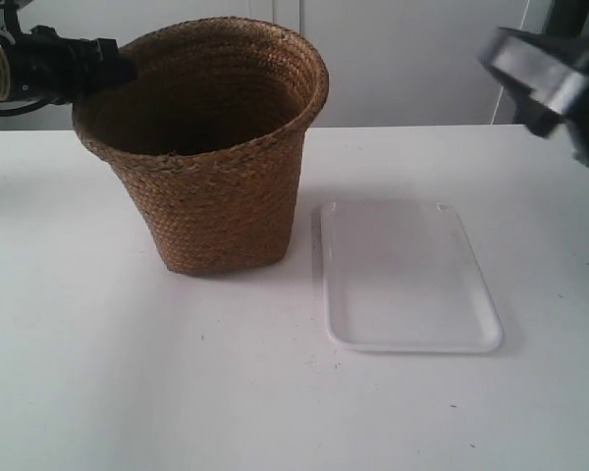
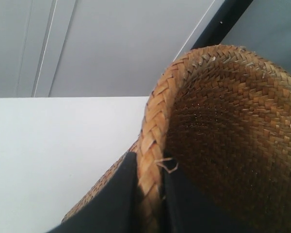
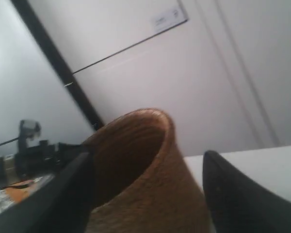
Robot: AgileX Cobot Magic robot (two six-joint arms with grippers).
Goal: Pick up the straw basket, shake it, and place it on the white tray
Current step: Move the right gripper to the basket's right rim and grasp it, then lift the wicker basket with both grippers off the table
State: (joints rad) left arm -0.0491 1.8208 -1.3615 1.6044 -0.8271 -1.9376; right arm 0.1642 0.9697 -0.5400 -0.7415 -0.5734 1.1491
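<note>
Item: straw basket (image 1: 216,177), brown woven, flared braided rim narrowing to a smaller base; stands upright on the white table (image 1: 128,392), mouth open upward, nothing seen inside. Position: towards the exterior view's left, base apparently resting on the tabletop with a thin shadow beneath. Item: white tray (image 1: 402,275), shallow, glossy, rounded corners; lies flat on the table just beside the basket at the exterior view's right, a narrow strip of tabletop between the two, not touching, nothing on it. Tool: left gripper (image 2: 150,160), seen in the exterior view (image 1: 118,69) reaching in from the left at rim height; its two black fingers (image 2: 119,199) sit one outside and one inside the basket wall, closed narrow on the braided rim. Tool: right gripper (image 3: 148,155), blurred in the exterior view (image 1: 560,78), hangs above the table at the upper right, well apart from basket and tray; jaws spread wide, holding nothing. Background: plain pale wall (image 1: 412,59)
</note>
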